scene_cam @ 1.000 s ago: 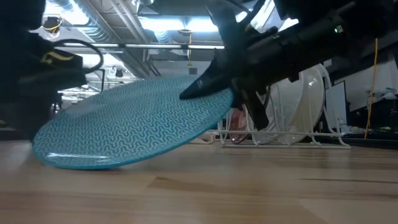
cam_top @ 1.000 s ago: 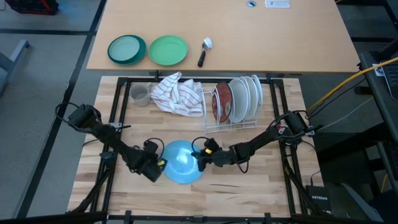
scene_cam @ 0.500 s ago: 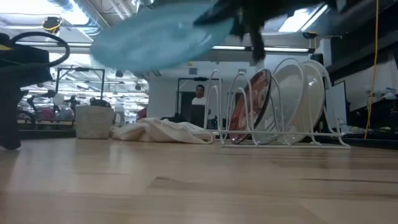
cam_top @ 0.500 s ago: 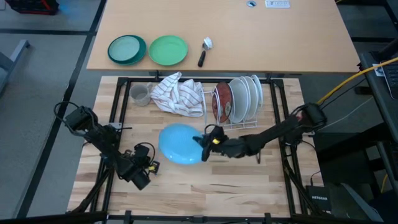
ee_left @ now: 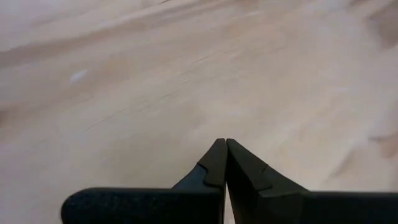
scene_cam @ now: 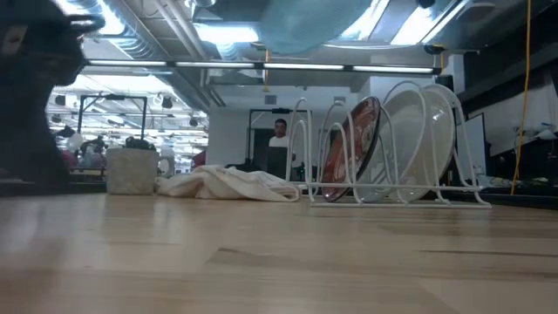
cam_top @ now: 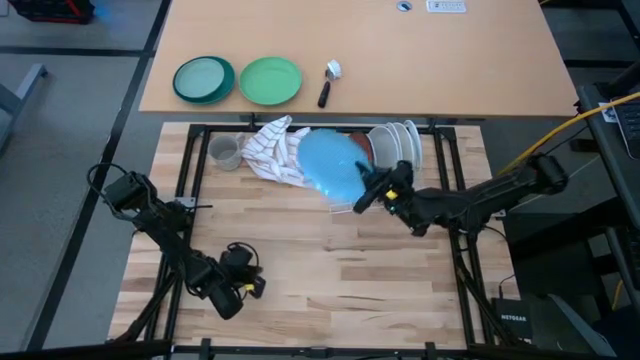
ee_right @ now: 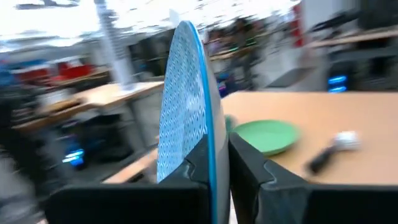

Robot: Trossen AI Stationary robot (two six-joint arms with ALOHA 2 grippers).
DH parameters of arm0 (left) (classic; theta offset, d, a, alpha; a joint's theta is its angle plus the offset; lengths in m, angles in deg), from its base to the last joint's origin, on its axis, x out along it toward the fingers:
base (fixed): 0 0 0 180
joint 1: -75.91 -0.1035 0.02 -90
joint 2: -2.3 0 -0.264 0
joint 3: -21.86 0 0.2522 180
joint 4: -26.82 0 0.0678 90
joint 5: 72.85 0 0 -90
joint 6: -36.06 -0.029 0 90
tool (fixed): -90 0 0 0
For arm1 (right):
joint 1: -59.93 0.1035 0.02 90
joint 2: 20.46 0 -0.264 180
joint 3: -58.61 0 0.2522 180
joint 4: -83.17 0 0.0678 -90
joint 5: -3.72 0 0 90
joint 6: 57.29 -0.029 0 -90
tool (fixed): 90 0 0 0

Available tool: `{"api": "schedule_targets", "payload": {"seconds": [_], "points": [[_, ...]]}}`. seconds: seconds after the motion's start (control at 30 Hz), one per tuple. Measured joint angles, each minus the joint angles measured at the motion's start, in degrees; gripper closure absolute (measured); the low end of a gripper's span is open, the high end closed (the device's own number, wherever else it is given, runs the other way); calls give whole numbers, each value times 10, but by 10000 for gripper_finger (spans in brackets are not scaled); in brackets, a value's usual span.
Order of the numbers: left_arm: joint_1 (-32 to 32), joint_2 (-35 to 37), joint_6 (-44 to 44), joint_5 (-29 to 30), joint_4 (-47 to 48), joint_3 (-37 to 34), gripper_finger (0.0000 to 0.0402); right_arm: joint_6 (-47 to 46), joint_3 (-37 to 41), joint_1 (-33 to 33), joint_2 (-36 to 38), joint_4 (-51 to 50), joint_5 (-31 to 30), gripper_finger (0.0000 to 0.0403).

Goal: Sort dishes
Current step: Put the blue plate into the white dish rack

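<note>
I have the light blue plate [cam_top: 330, 165] pinched by its rim in my right hand [cam_top: 372, 190], held on edge in the air over the wire rack [cam_top: 345, 205], where the dark red plate [scene_cam: 351, 148] and white plates [cam_top: 400, 148] stand. My left hand [cam_top: 250, 284] rests clenched, empty, low over the near-left worktop [cam_top: 330, 290].

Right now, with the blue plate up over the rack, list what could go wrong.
1. The right pincer grips the light blue plate only at its rim, so it could swing or slip.
2. The plate hangs over the rack where the dark red plate and white plates already stand; a misaligned descent could knock them.
3. The striped cloth lies right beside the rack and might snag.
</note>
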Motion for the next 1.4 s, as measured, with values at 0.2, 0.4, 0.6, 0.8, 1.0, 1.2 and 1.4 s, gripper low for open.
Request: {"api": "schedule_targets", "payload": {"seconds": [0.2, 0.4, 0.6, 0.8, 1.0, 1.2, 1.4], "points": [[-19, 0, -92, 29, -79, 0, 402, 79, 0, 0, 10, -2, -133, 372], [-44, 0, -118, 31, -87, 0, 402, 125, 0, 0, 6, -5, -213, 372], [-71, 0, -150, 31, -108, 0, 402, 135, 0, -1, -15, -6, -236, 372], [-91, 0, -189, 32, -145, 0, 402, 123, 0, -16, -62, -1, -240, 372], [-97, 0, -210, 32, -171, 0, 402, 70, 0, -40, -116, -2, -212, 372], [-96, 0, -208, 32, -172, 0, 402, 36, 0, -63, -170, -2, -181, 372], [-96, 0, -206, 31, -186, 0, 402, 0, 0, -76, -217, -4, -161, 372]]}}
